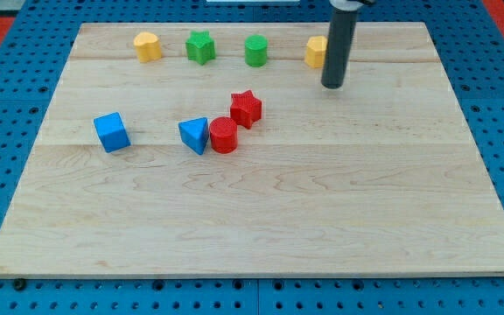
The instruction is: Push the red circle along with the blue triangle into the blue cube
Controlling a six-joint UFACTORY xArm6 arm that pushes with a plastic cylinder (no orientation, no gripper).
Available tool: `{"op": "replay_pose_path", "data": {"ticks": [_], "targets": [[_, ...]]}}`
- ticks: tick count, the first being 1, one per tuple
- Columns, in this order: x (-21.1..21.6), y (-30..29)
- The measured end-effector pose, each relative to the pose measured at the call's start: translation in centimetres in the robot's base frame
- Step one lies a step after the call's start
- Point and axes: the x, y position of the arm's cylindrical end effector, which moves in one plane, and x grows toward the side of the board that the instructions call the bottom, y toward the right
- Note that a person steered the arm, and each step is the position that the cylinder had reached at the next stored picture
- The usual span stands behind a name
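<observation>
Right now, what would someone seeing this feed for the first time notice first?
Probably the tight cluster mid-board: the red circle touching the blue triangle, with the red star just behind. The blue cube sits alone toward the view's left. My tip hangs far off at the view's top right, beside a yellow block.

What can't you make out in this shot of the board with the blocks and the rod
Camera view:
- Yellow block at the view's top right: my rod covers its right part, so its shape is unclear.
- The rod above my tip: cut off by the view's top edge.
- Red circle and blue triangle: close together, whether they actually touch can't be settled.
</observation>
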Motion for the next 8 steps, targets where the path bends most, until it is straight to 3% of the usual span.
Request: {"op": "replay_pose_path", "data": {"ticks": [2,8], "targets": [[-1.6,7.1],[-1.6,7.0]]}}
